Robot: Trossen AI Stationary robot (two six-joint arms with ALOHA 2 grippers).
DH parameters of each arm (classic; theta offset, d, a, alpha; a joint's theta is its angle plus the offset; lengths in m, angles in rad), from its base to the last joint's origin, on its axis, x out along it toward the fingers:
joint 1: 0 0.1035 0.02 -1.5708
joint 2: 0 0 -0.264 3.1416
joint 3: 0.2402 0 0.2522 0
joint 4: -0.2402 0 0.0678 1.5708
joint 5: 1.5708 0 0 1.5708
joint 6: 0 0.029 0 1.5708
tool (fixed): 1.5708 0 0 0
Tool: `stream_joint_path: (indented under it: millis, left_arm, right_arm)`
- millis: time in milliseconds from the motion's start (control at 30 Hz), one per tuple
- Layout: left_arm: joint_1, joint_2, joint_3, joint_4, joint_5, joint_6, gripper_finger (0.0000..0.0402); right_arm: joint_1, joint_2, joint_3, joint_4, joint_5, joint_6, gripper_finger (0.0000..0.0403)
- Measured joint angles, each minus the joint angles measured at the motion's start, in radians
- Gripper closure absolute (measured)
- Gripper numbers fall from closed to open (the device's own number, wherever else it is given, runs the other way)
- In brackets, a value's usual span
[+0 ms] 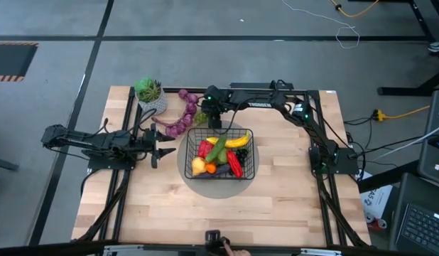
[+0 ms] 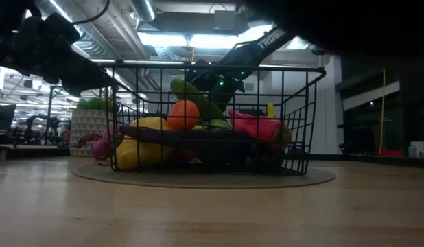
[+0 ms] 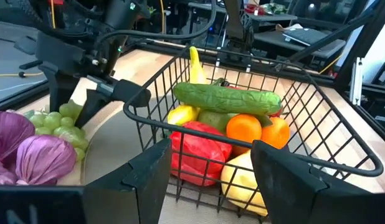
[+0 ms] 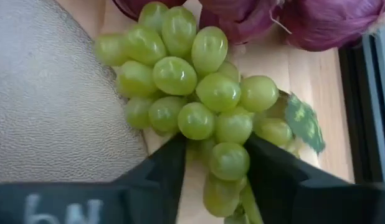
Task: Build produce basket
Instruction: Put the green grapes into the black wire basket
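Basket: the black wire basket [image 1: 219, 153] is sitting on a round grey mat [image 1: 194, 181] mid-desk, just ahead of the left jaws and right beside the right jaws.
Already loaded: a cucumber [image 3: 227, 98], a banana [image 1: 238, 141], a red pepper [image 3: 197, 147], orange fruit [image 3: 244, 127] and a yellow fruit [image 1: 198, 166] are lying inside the basket.
Remaining outside: the green grapes [image 4: 199, 93] and the purple produce [image 1: 182, 119] are lying on the desk [image 1: 276, 206] beyond the basket's far-left corner.
Progress: the job is looking mostly done; by my reading the grapes and the purple pieces are what is left.
Right gripper [image 4: 211, 171]: it is reaching down over the green grapes, its jaws spread with the bunch's lower end between them; the jaws are closing on the bunch.
Left gripper [image 3: 208, 171]: it is waiting well above the desk, jaws spread and grasping nothing, with the basket's near wall directly in front of them and the purple produce off to one side.
Writing: the letters "TROSSE" are showing on the arm [image 2: 263, 41] above the basket in the low view; a pale mark on the right gripper's body is showing in its wrist view, but I cannot read it.
Bystander item: a potted plant [image 1: 150, 92] is standing beyond the purple produce, away from both sets of jaws.
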Motion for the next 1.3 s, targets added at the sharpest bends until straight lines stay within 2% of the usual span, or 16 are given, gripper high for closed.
stream_joint_path:
  millis: [167,433,900,1000,1300]
  left_arm:
    - [0.0,0.0,0.0,-0.026,-0.013,-0.001,0.0188]
    - [0.0,0.0,0.0,-0.048,-0.018,-0.028,0.0188]
    - [0.0,0.0,0.0,-0.052,-0.017,-0.029,0.0188]
    - [0.0,0.0,0.0,-0.056,-0.017,-0.028,0.0188]
    - [0.0,0.001,0.0,-0.071,-0.017,-0.028,0.0188]
  right_arm:
    - [-0.001,0.0,0.001,0.005,0.056,0.0,0.0329]
    - [0.005,0.0,0.139,-0.112,0.058,0.024,0.0391]
    - [0.073,-0.007,0.533,-0.586,0.052,0.031,0.04]
    - [0.094,-0.061,0.504,-0.628,0.075,0.031,0.0401]
    - [0.179,-0.212,0.505,-0.71,0.236,0.058,0.0402]
